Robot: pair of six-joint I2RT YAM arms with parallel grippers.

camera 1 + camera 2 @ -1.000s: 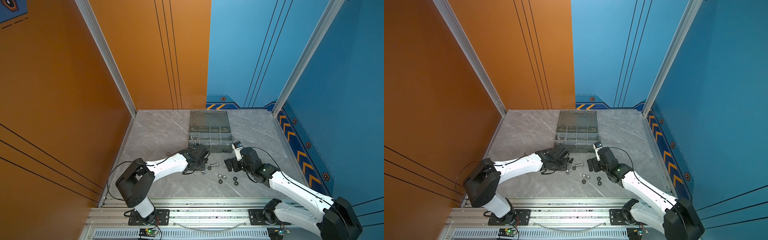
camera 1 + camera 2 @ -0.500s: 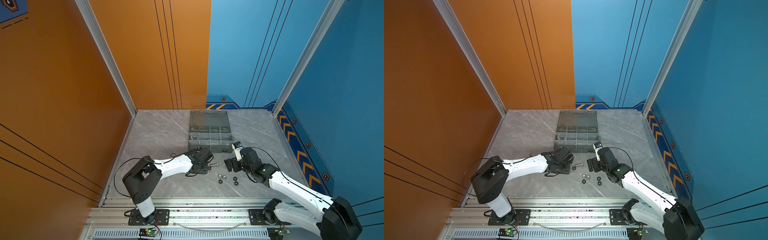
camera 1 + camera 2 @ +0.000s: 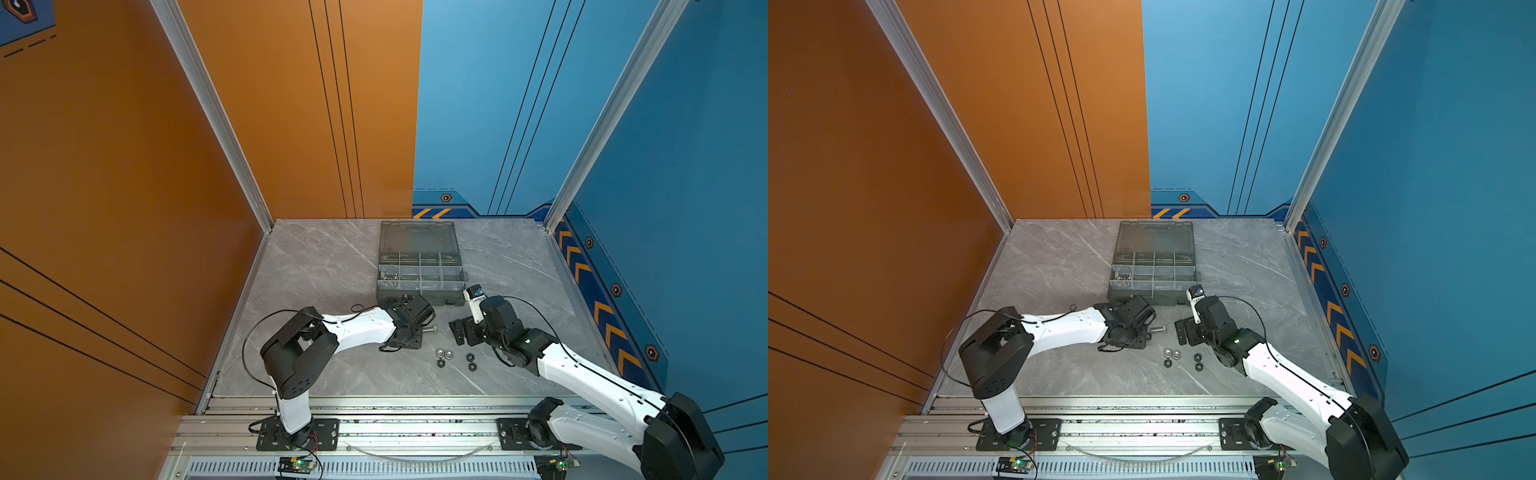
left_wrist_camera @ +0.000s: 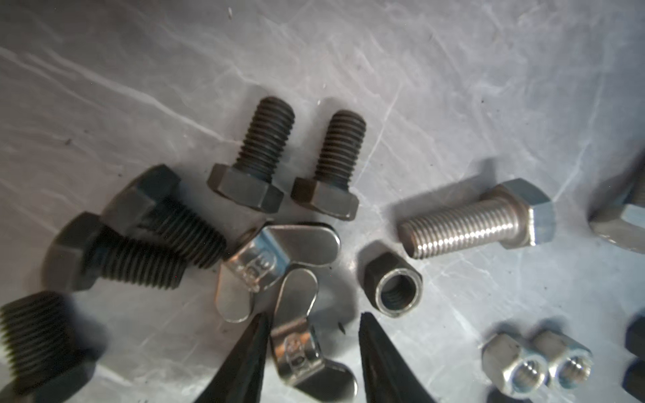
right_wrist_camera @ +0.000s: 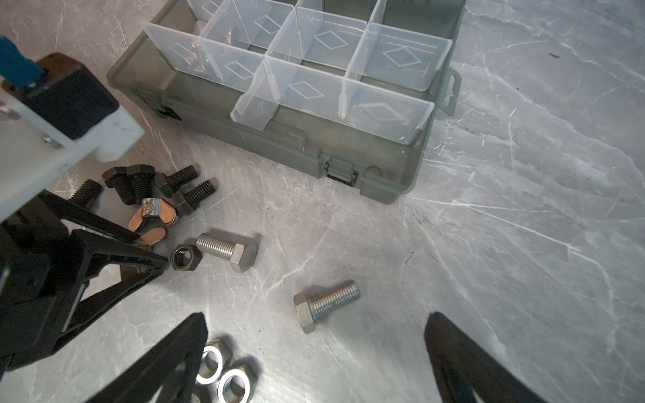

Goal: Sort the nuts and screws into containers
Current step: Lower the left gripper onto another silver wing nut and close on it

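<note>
Just short of a grip — left jaws straddle a wing nut

The left gripper [image 4: 313, 324] stands part-open around a silver wing nut [image 4: 296, 352] on the grey table [image 4: 453, 87]. One fingertip [image 4: 251, 356] touches the nut, and the other is apart. A second wing nut [image 4: 275, 251] seems to touch it, and a black hex nut [image 4: 392, 286] sits just beside. Pinching could drag either along — or the curved wing may slip free. Black bolts [image 4: 258, 153] lie beyond. The right gripper [image 5: 316, 324] hangs wide open near the organiser case [image 5: 279, 139]. Stamped marks on the wing nuts are unreadable.
</note>
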